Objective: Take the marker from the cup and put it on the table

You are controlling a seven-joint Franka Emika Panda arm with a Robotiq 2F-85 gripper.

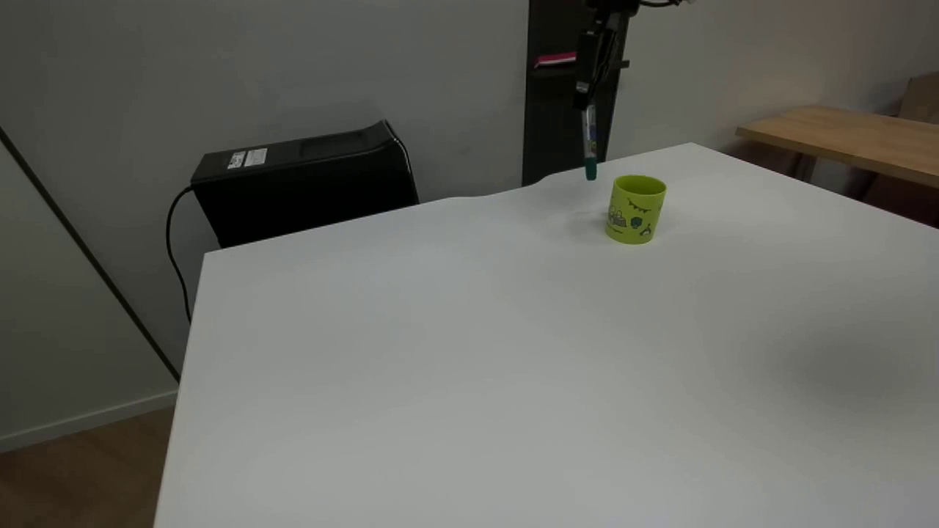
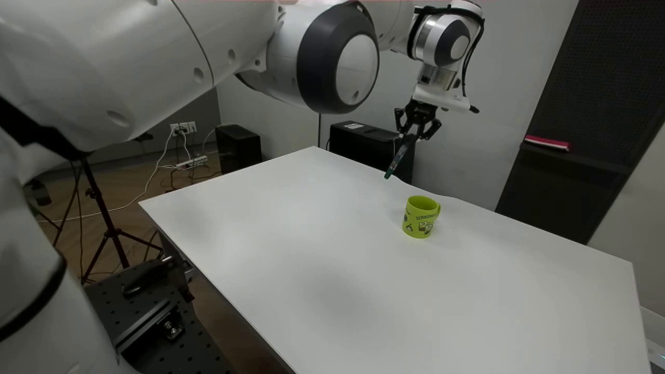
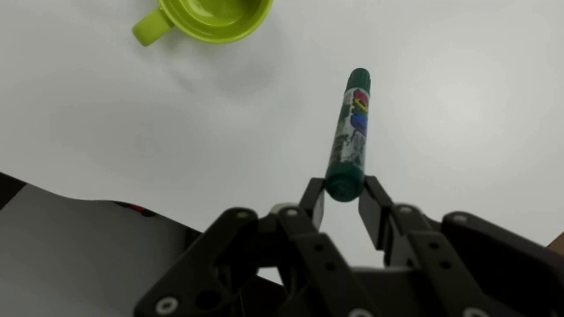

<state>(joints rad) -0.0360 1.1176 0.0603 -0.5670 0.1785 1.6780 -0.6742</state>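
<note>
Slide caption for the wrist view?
End effector pinching the marker by one end, clear of the cup, with the table behind.

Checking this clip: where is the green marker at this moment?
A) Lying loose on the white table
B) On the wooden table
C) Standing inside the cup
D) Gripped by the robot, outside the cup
D: in the wrist view the gripper pinches one end of the marker, and both exterior views show the cup standing apart from it.
</note>
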